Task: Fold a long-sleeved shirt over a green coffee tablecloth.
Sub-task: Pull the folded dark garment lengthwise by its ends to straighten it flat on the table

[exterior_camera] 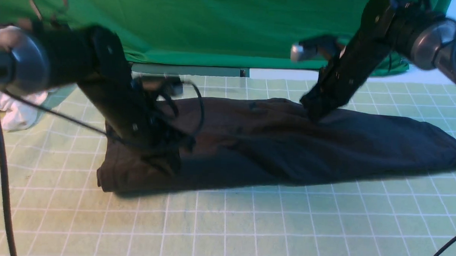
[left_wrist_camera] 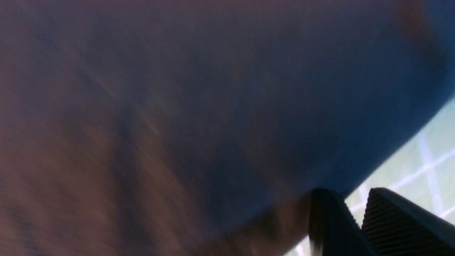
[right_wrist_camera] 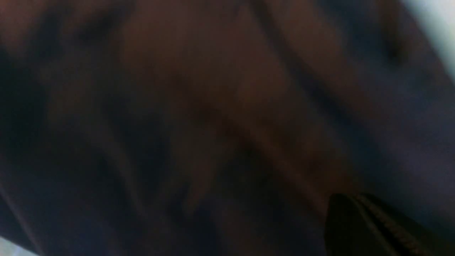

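The long-sleeved shirt (exterior_camera: pixel 288 145) lies as a long dark bundle across the green coffee tablecloth (exterior_camera: pixel 247 227), a pale mint cloth with a white grid. My left gripper (exterior_camera: pixel 166 162) is low over the shirt's left part. In the left wrist view its jaws (left_wrist_camera: pixel 346 192) stand a little apart with only the tablecloth (left_wrist_camera: pixel 419 160) showing between them, next to the shirt's edge (left_wrist_camera: pixel 177 106). My right gripper (exterior_camera: pixel 314 110) points down onto the shirt's far edge, right of centre. In the right wrist view, the right gripper (right_wrist_camera: pixel 350 197) has its fingers together against dark fabric (right_wrist_camera: pixel 213 124).
A white garment (exterior_camera: pixel 12 109) lies at the far left edge. A plain deep-green cloth (exterior_camera: pixel 216 25) hangs behind the table. Black cables (exterior_camera: pixel 2 180) trail down at the left, and another crosses the lower right corner.
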